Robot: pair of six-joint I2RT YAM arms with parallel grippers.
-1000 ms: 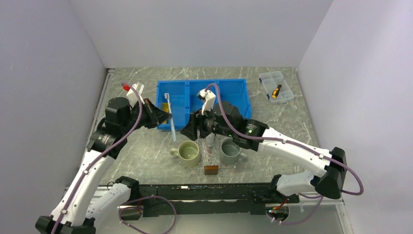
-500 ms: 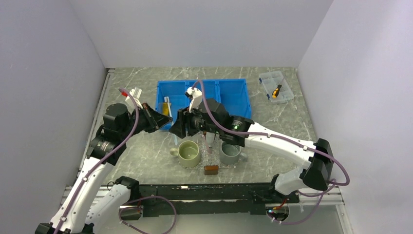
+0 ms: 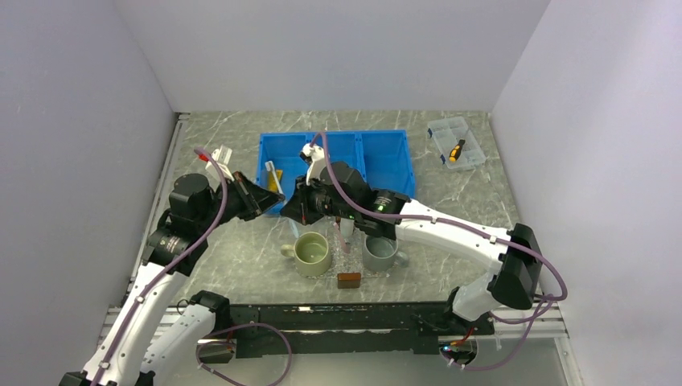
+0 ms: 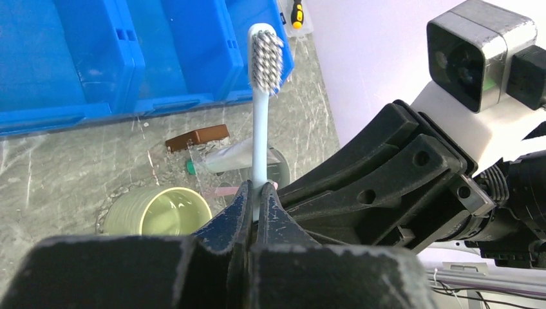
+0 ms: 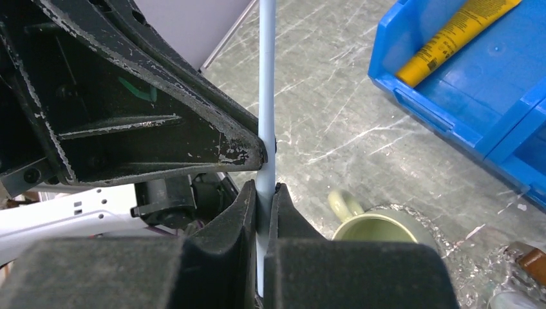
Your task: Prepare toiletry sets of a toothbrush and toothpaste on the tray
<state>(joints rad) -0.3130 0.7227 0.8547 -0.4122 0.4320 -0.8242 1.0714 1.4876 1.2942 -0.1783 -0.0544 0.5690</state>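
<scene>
Right wrist view shows the only print in sight, dark lettering on a yellow tube (image 5: 451,35) lying in the blue bin (image 5: 489,96); it is too small to read. Both grippers have the toothbrush (image 4: 259,129). The left gripper (image 4: 256,193) is clamped on its handle, with the bristled head pointing away above the fingertips. The right gripper (image 5: 265,190) pinches the same pale shaft just beside the left one's tips. The brush is in the air over the table near the bin's front edge. The toothpaste (image 4: 238,156) lies flat below, beside a brown handle (image 4: 196,136) of the tray (image 3: 347,265), near the green mug (image 4: 158,212).
</scene>
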